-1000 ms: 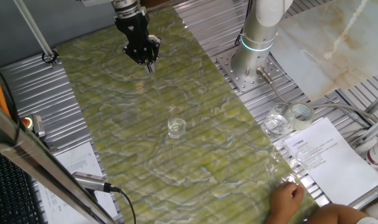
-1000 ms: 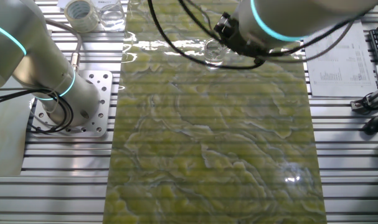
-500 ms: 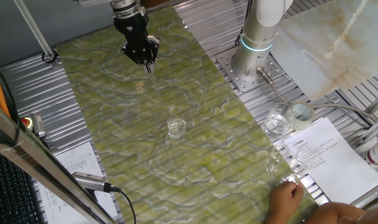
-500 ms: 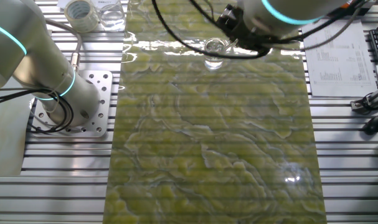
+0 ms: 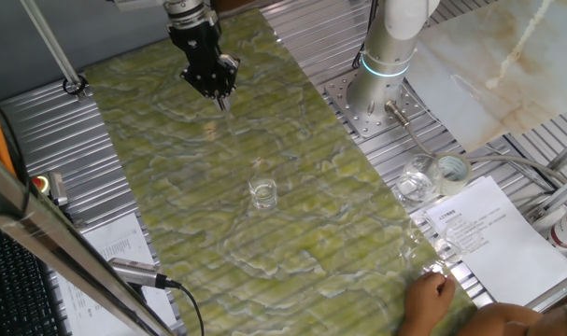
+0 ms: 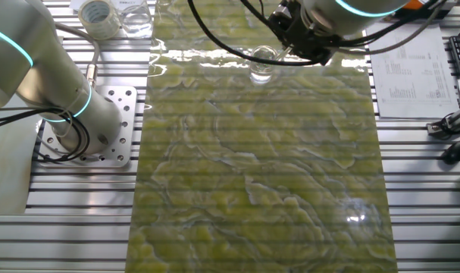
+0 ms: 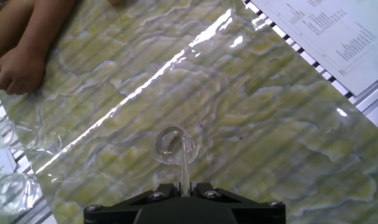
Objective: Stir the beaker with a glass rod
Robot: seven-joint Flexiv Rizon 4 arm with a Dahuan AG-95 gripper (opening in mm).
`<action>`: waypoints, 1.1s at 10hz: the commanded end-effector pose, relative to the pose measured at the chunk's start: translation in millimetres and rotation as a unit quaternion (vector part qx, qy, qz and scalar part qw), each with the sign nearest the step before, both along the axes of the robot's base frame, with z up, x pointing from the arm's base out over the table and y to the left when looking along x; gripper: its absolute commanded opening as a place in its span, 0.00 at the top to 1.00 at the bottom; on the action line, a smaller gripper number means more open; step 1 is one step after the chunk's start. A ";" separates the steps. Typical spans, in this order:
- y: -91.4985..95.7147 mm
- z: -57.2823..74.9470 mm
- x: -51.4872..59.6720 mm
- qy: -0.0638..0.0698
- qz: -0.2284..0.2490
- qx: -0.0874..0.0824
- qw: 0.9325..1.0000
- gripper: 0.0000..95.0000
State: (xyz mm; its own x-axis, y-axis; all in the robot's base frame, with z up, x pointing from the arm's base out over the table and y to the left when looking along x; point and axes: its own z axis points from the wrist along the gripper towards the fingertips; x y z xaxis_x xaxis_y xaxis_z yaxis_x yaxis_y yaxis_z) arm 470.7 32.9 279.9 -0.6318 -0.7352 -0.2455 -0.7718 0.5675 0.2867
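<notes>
1. In the hand view, the gripper (image 7: 182,190) is seen at the bottom edge, its fingers pressed together on the rod (image 7: 184,167); the rod is pinched by one end and runs straight out along the finger line.

2. The rod's free tip is seen against the beaker (image 7: 172,146), which stands upright on the green mat (image 7: 263,124), in line with the rod. Whether the tip is inside the rim or only overlapping it in the picture cannot be told from this view.

3. In one fixed view, the gripper (image 5: 220,93) is held high over the far end of the mat (image 5: 171,159), and the beaker (image 5: 263,193) stands near the mat's middle, well apart from the fingers. The rod is thin and can be made out there only faintly. It is judged that the tip is already in the beaker.

4. The coming move is judged to turn on this: the beaker lies forward of the fingers along the rod's long axis, so the tip, already through the rim, can stir there without touching the wall.

5. Farther off, a person's hand (image 7: 17,68) rests at the mat's edge, beside papers (image 7: 338,34) and glass jars (image 5: 417,185).
</notes>
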 end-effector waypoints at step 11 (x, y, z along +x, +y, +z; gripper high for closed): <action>0.0 9.2 3.8 0.067 -0.050 0.008 0.996 1.00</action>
